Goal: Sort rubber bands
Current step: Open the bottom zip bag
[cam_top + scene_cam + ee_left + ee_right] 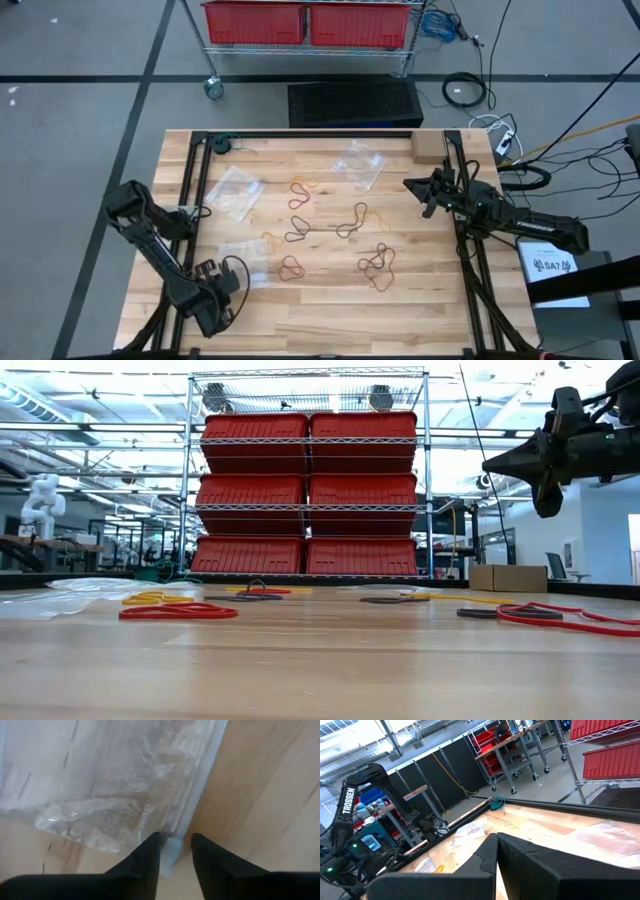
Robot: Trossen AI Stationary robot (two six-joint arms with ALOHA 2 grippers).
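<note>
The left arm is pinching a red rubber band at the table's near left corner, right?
Not quite. The left wrist view shows the left end effector around the corner of a clear plastic bag, not a red rubber band. It is indeed at the table's near left corner.

My left arm reaches along the table's left side toward its near-left corner, elbow bent out to the left, with the left pincer (232,272) turned in toward the table's middle; in its wrist view the two dark fingers (145,862) stand a little apart with a small gap between their tips, tilted down close to the surface. My right arm reaches in from the table's right edge, stretched toward the middle, and its right pincer (420,192) hangs raised above the table with the fingers pressed together.
</note>
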